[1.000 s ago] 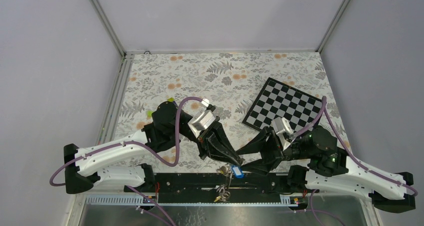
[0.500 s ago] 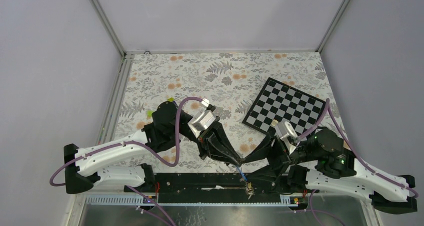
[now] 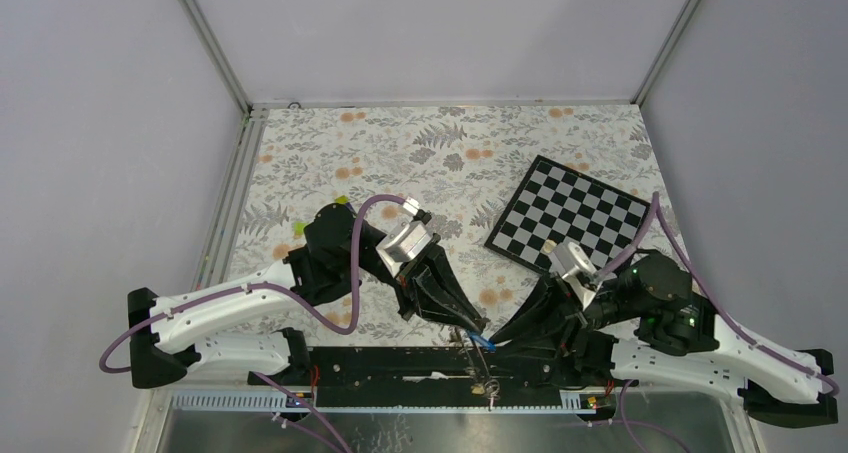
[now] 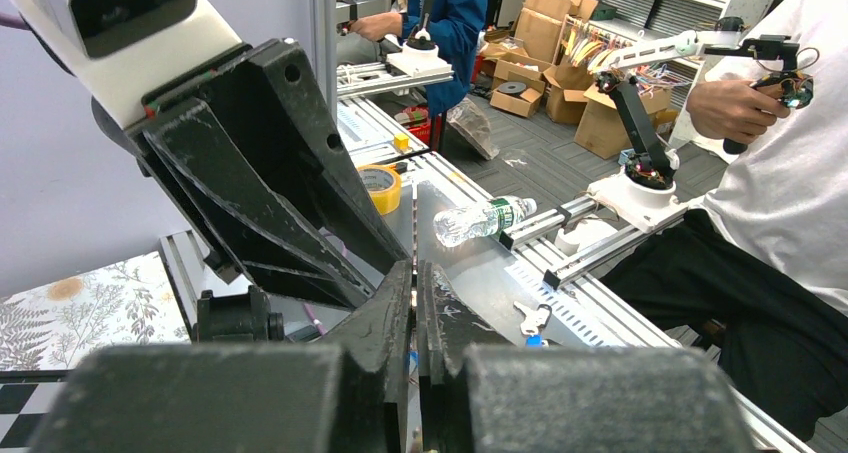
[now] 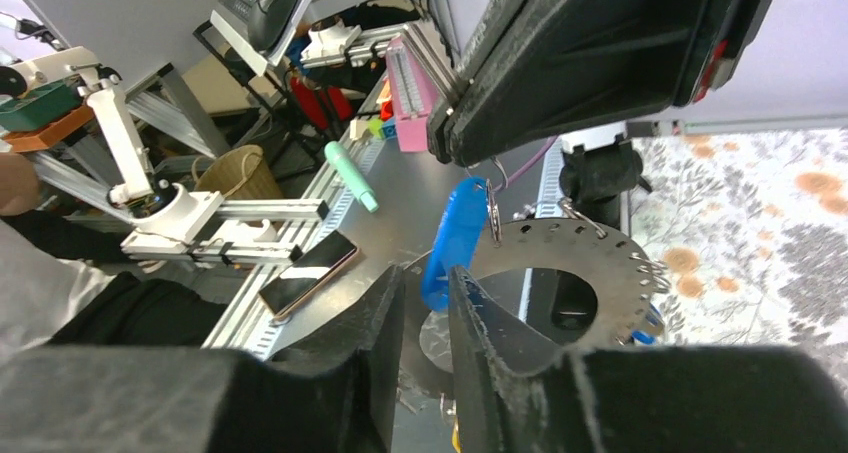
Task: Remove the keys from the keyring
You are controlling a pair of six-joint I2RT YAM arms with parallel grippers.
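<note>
The right claw (image 5: 425, 281) is set with its fingers close on either side of a blue plastic key tag (image 5: 455, 235); a pinch cannot be confirmed. The tag is hung on the large flat grey metal keyring (image 5: 585, 245), which is suspended just beneath the left claw (image 4: 415, 273), whose fingers are pressed together.

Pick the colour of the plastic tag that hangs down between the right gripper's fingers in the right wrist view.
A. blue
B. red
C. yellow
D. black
A: the tag, which hangs beside the grey keyring and reaches down into the gap of the right gripper, is plainly blue.
</note>
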